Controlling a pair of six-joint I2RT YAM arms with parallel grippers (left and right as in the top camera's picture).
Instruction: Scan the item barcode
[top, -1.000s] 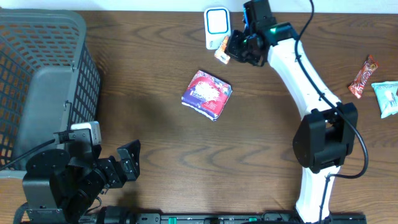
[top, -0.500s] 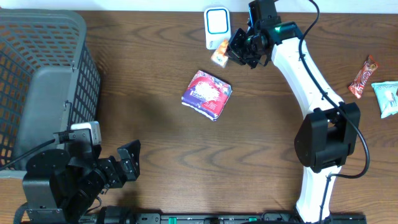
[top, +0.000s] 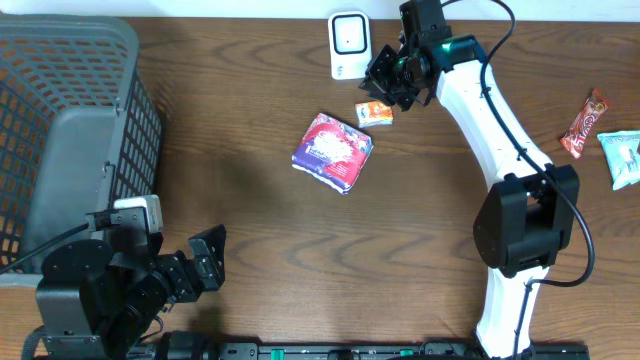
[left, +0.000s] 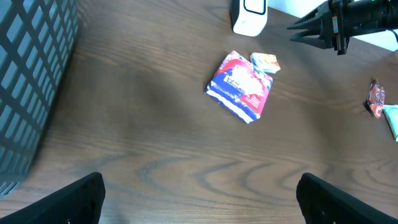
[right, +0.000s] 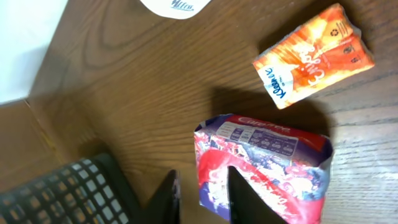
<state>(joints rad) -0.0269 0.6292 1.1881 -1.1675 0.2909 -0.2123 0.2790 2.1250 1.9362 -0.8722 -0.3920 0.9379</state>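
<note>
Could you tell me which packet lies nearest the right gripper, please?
The small orange packet, just beside the right gripper; the red-and-purple pouch lies farther off, and the brown bar and teal packet sit far away.

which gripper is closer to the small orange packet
Right. The right gripper hangs right beside the orange packet, by the scanner; the left gripper is far off, near the basket.

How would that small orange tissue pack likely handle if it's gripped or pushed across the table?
The orange tissue pack looks soft, with a creased wrapper, so it would probably squash rather than resist. It lies flat on the table, so it should slide, not roll. It is small, so likely light.
</note>
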